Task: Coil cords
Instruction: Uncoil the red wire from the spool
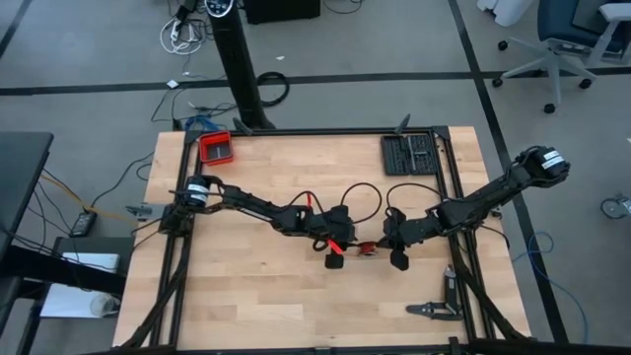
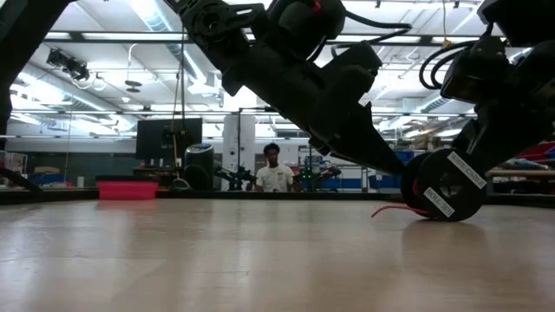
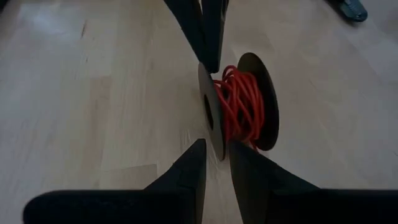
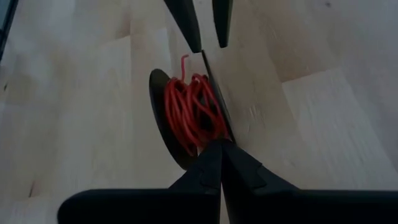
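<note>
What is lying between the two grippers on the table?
A small black spool wound with red cord stands on edge between the left gripper and the right gripper, as the high view shows.

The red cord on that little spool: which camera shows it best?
The left wrist view: the red cord fills the spool up close. The right wrist view shows it nearly as well; from above it's a red speck; the low view shows only a stray end.
</note>
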